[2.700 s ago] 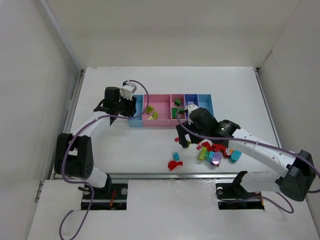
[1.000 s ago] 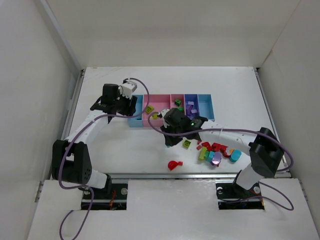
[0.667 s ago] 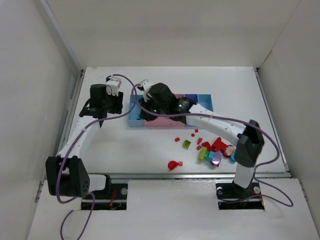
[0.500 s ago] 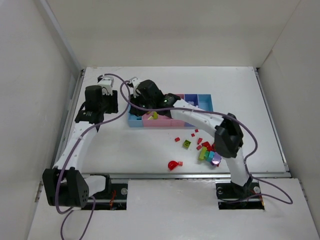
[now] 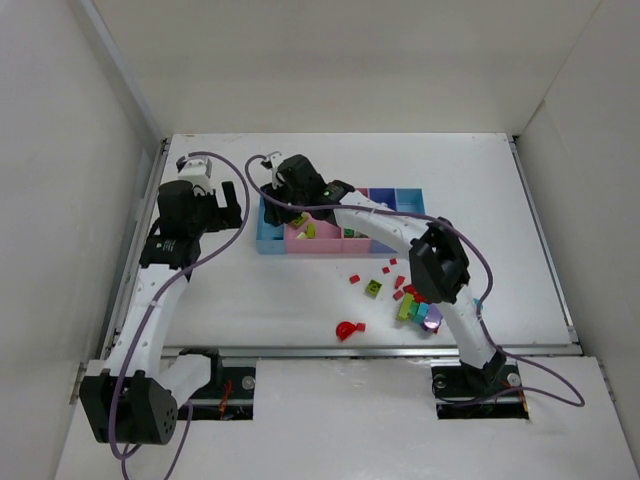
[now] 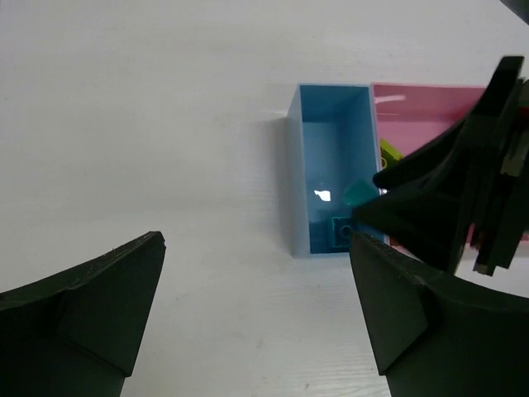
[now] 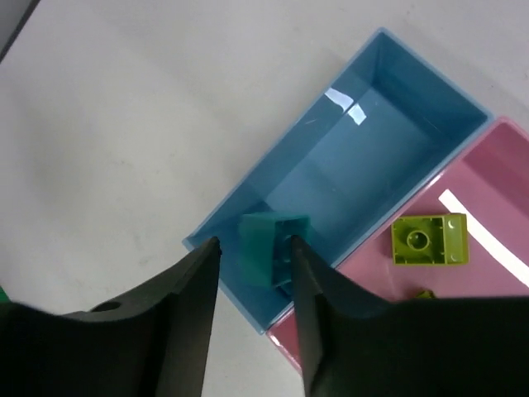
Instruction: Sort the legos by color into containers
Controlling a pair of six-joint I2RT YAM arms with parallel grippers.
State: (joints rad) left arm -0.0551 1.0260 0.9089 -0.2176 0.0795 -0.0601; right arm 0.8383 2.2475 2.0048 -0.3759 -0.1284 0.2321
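Evidently the step in hand is a drop-off. The right arm (image 5: 385, 225) reaches across the row of containers (image 5: 322, 243) to its 9 o'clock end. A cyan brick (image 7: 266, 248) sits between the right jaws, just over the near corner of the light blue bin (image 7: 372, 157). A sliver of gap shows on one side of the brick, so I cannot tell whether the right jaws grip it or have let it go. The left jaws stand wide apart with nothing between them, over bare bench (image 6: 165, 124) at 9 o'clock of that same bin.

The next move, as I judge it, calls for the right jaws to spread fully and lift clear of the bin wall. They should then swing to the loose legos (image 5: 425, 308) at 4 o'clock of the row for another pick. A red piece (image 5: 347, 329) lies apart at 6 o'clock. The two arms are close here, so the left would do well to hold off.

The top view gives the whole layout but hides the brick under the right wrist. The right wrist view shows the brick, and also a lime brick (image 7: 428, 240) in the wide pink bin (image 7: 496, 182) beside it. The left wrist view also looks along the bin floor, where what looks like a blue brick (image 6: 339, 231) lies just below the cyan one.
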